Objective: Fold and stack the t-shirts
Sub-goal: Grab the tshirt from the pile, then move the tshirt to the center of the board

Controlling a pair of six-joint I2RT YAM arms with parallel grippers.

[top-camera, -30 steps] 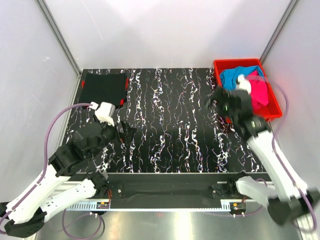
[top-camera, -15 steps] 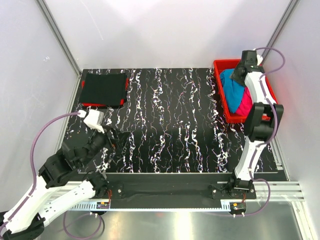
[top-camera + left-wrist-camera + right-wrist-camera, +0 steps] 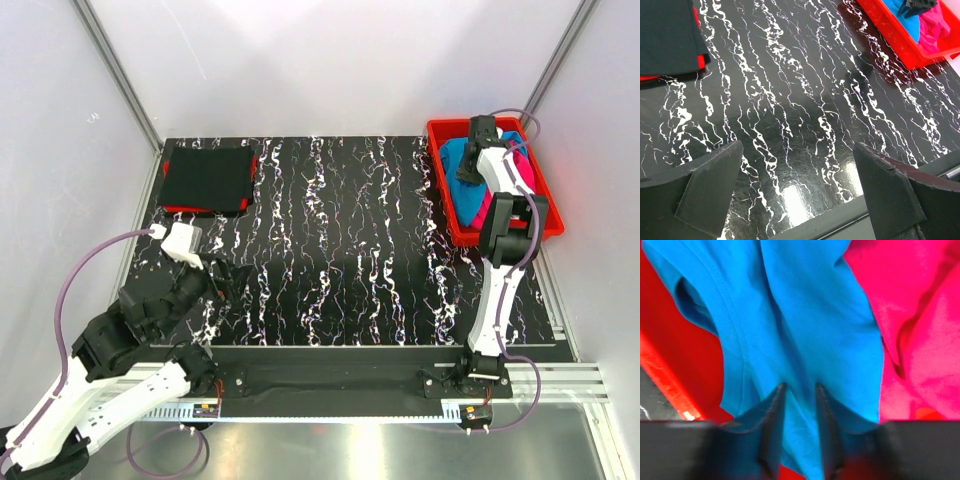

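A turquoise-blue t-shirt point(image 3: 805, 315) is seen crumpled in a red bin point(image 3: 670, 345), with a hot pink t-shirt point(image 3: 920, 320) bunched against it on the right. The dark fingers point(image 3: 774, 420) of the right end effector point(image 3: 799, 390) are pressed into the blue cloth, and a narrow ridge of it is pinched between them. A sliver of dark counter point(image 3: 646, 400) is shown at the lower left.

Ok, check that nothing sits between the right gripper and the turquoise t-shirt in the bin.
Nothing visible does. The right gripper is down inside the red bin, its fingers pressed into the turquoise t-shirt with a fold of it between them. The pink t-shirt lies beside that spot, not over it.
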